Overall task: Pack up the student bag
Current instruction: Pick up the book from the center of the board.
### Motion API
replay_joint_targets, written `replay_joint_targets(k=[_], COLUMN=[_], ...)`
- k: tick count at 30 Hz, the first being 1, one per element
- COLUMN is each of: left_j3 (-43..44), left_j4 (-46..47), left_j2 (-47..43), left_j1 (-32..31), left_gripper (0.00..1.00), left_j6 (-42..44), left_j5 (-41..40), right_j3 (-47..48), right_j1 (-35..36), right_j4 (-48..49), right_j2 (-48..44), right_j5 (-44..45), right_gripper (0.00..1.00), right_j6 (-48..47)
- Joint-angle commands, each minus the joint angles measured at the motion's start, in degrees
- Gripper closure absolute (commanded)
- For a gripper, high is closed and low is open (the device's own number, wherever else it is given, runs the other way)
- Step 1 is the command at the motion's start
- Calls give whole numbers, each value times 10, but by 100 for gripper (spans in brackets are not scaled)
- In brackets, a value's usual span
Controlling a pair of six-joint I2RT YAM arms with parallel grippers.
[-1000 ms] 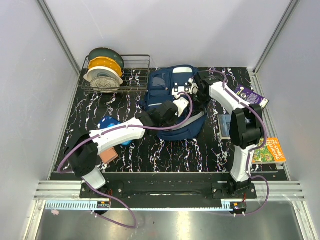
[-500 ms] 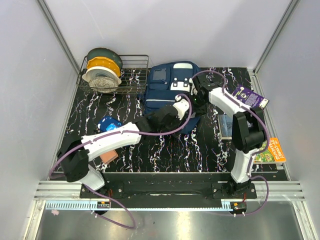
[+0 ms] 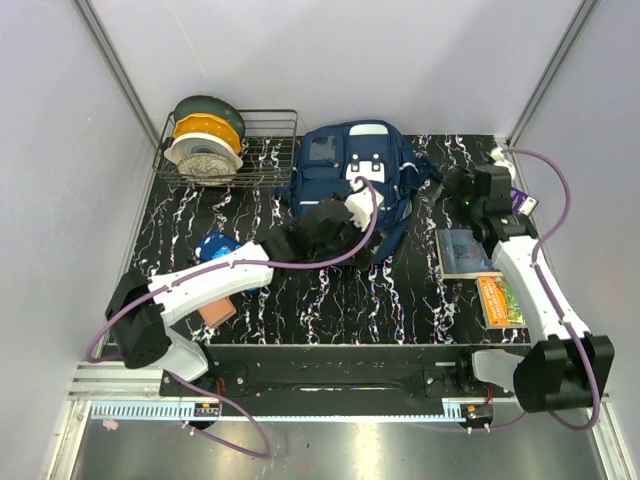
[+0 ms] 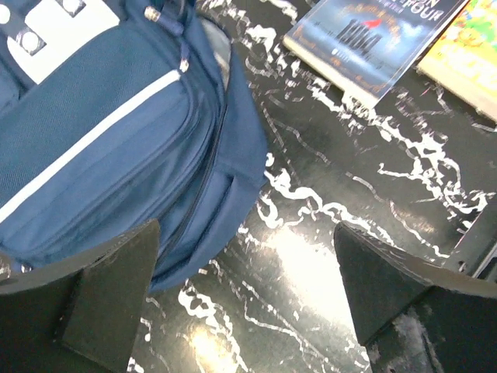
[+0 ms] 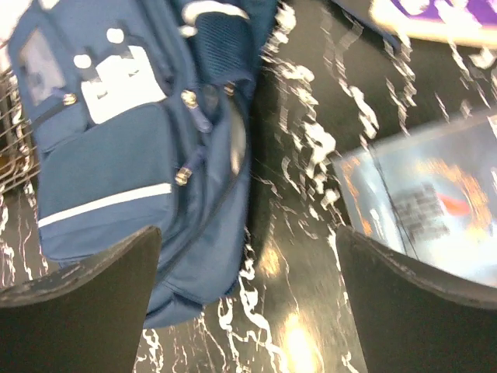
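A black tabletop (image 3: 330,300) veined with white, marble-like streaks fills the middle of the booth. Plain pale grey walls close it in: a back wall (image 3: 330,60), a left wall (image 3: 60,180) and a right wall (image 3: 600,150), joined at the far corners by slanting aluminium posts (image 3: 114,60). Along the near edge runs a ribbed aluminium rail (image 3: 110,380), then a pale blue scale strip (image 3: 330,408), then a brushed metal sheet (image 3: 350,450). Overhead light leaves a soft white glare (image 4: 303,249) on the glossy black surface.
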Motion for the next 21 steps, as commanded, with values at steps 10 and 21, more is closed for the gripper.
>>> replay_joint_targets(k=[10,21], left_j3=[261,431], left_j4=[61,21], left_j2=[178,355], left_j1=[39,35], left_gripper=[1,1], left_j6=[9,33], left_j5=[274,454], right_j3=[-142,-232], right_j1=[-145,-308], right_j4=[-223,-242], right_j2=[-192,-196], right_j5=[292,203], right_gripper=[0,0], right_j6=[328,334])
